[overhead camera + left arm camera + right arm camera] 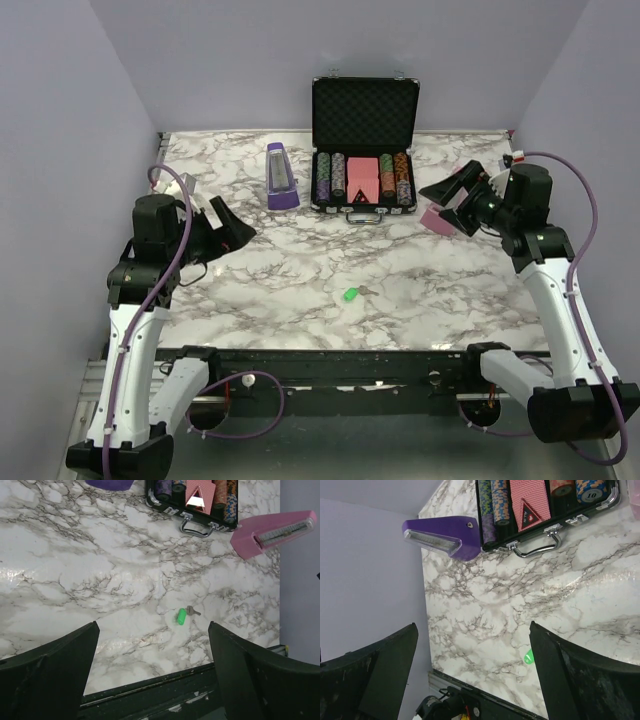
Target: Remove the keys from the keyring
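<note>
We see green keyring [348,295] with keys [364,291] attached, flat on bench [260,290], well in front of open poker-chip case [363,180]. Our left claw [238,218], right claw [440,210] both spread wide, empty, flanking case.

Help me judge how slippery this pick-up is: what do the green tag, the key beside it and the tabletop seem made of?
Green tag: likely plastic; bright uniform colour, smooth, rounded.
Key: apparently metal; thin, silver-grey; finish too small to tell.
Tabletop: marble-patterned, white with grey veins, glossy glare; stone or laminate, cannot tell.
</note>
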Motion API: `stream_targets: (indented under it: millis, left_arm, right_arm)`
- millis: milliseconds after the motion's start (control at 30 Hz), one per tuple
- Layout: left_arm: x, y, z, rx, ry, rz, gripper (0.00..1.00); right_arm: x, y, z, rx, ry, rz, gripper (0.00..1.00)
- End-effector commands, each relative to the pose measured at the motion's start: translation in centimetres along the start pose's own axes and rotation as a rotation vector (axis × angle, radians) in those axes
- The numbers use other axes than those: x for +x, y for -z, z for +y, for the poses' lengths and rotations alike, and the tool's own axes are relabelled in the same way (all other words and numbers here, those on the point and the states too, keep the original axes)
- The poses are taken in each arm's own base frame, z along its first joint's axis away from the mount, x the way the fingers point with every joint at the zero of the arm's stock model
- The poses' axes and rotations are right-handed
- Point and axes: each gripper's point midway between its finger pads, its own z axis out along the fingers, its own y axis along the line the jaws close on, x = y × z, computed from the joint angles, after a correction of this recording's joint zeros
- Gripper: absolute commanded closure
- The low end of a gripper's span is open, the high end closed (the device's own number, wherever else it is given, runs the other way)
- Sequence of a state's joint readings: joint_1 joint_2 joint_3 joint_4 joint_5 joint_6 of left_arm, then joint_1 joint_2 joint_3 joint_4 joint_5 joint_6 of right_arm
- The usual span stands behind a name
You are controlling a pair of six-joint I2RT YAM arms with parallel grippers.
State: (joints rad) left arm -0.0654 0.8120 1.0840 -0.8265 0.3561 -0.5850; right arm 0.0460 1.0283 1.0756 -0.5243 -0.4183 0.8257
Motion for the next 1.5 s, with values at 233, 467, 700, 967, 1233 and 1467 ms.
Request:
stream_targets:
  millis: [233, 467, 700, 967, 1233, 1467]
  left_arm:
    - [2.9, 1.6, 2.6, -0.133, 0.067, 0.063, 0.01]
    - [4.5, -0.6, 1.9, -0.03, 0.176, 0.093, 0.01]
    - [5.7, -1.2, -0.2, 0.148, 0.195, 0.117, 0.01]
    - [8.8, -3.6, 0.3, 0.165, 0.255, 0.155, 0.01]
    - [11.7, -6.3, -1.9, 0.174, 0.277, 0.188, 0.05]
    - [14.3, -9.2, -4.3, 0.208, 0.311, 0.236, 0.08]
  right_arm:
    - [2.0, 2.1, -0.2, 0.012, 0.014, 0.043, 0.0]
    - [2.3, 3.1, -0.2, 0.022, 0.015, 0.033, 0.0]
    - [3.0, 3.7, -0.8, 0.037, 0.016, 0.04, 0.0]
    - [4.1, 3.8, -0.7, -0.008, -0.001, 0.066, 0.0]
    - [4.7, 4.0, -0.7, -0.018, -0.003, 0.087, 0.0]
    - [6.0, 4.4, -0.2, -0.052, 0.002, 0.16, 0.0]
